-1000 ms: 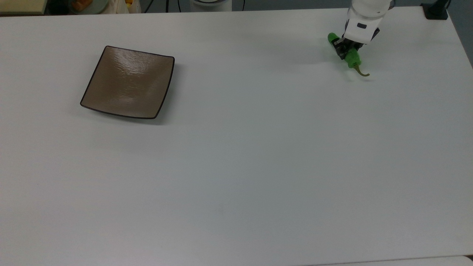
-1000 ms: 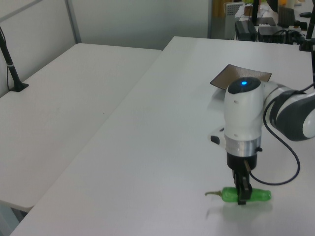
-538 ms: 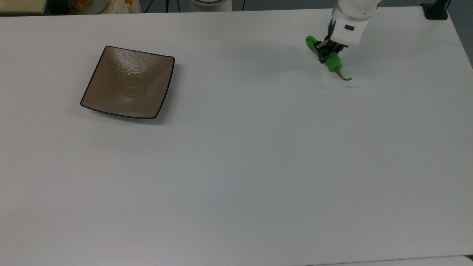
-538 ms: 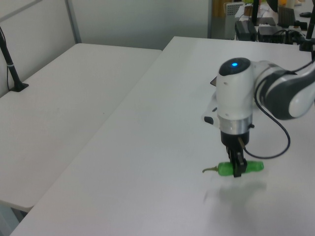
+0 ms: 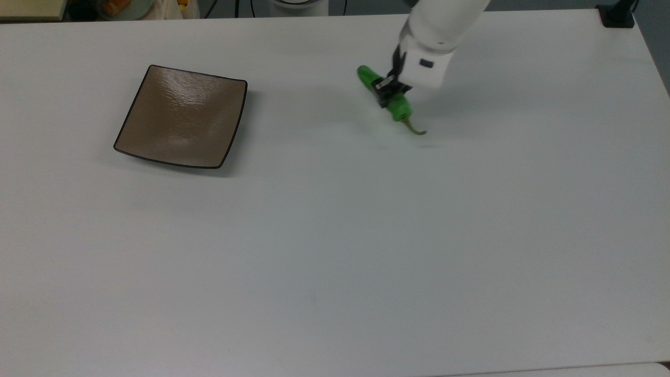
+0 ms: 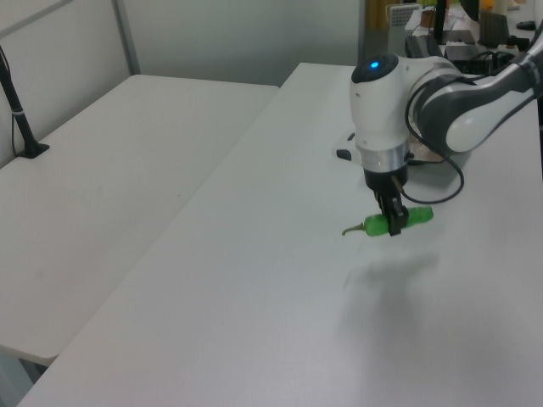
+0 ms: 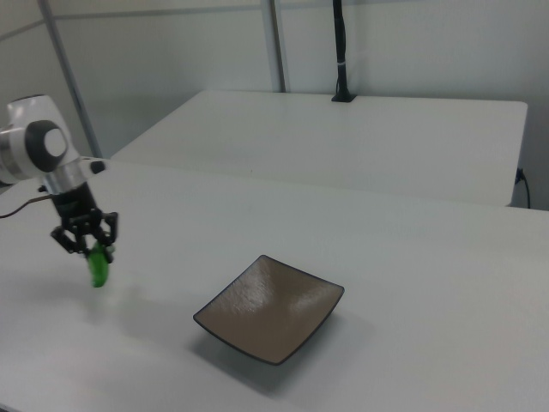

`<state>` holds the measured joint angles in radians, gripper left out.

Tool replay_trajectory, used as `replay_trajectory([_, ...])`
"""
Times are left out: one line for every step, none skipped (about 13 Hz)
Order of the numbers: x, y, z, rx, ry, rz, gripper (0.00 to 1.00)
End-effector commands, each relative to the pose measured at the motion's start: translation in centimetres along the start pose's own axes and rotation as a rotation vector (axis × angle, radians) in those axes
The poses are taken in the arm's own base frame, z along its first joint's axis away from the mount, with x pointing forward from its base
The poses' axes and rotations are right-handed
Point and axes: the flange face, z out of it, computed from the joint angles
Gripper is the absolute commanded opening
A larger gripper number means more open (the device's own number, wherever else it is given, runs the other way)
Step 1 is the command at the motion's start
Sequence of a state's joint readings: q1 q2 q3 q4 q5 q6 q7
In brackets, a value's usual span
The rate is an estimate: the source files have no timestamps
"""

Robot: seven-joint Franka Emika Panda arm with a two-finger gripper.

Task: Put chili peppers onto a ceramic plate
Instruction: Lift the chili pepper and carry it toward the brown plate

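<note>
A bright green chili pepper [image 5: 398,107] with a curved olive stem hangs above the white table, held level at its middle by my gripper [image 5: 386,90], which is shut on it. The left view has the pepper [image 6: 417,217] clear of the table, its shadow below, under the gripper [image 6: 393,224]. In the right view the pepper [image 7: 99,268] hangs from the gripper [image 7: 88,245] at the right view's left. The square glossy brown ceramic plate [image 5: 183,116] lies bare at the top view's left, well apart from the pepper. It lies at centre in the right view, plate [image 7: 270,307].
A second white table [image 6: 102,186] stands beside this one. A black post [image 6: 19,110] is fixed to its far edge. Cables and clutter [image 5: 120,6] sit beyond the table's back edge in the top view.
My gripper has carried the pepper toward the top view's left, nearer the plate, and the pepper has risen higher above the table. The plate has not moved.
</note>
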<state>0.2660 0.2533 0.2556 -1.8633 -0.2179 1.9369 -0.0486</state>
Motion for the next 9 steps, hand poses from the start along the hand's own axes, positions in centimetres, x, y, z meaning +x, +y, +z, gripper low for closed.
replay_trajectory([-2.3, 7.0, -0.5, -0.035, -0.014, 0.012, 0.25])
replay_trajectory([-2.8, 8.5, -0.4, -0.051, -0.017, 0.011, 0.25])
replay_trajectory([-3.7, 11.2, 0.0, -0.071, -0.028, 0.016, 0.25])
replay_trajectory([-4.4, 13.4, 0.5, -0.079, -0.036, 0.026, 0.26])
replay_trajectory([-5.0, 15.2, 0.3, -0.085, -0.035, 0.049, 0.26])
replay_trajectory([-5.5, 16.8, -0.2, -0.089, -0.027, 0.064, 0.26])
replay_trajectory([-6.6, 19.0, 0.0, -0.087, -0.032, 0.073, 0.26])
replay_trajectory([-7.3, 20.2, 0.3, -0.086, -0.038, 0.083, 0.26])
replay_trajectory([-8.1, 21.7, 0.7, -0.086, -0.046, 0.094, 0.26])
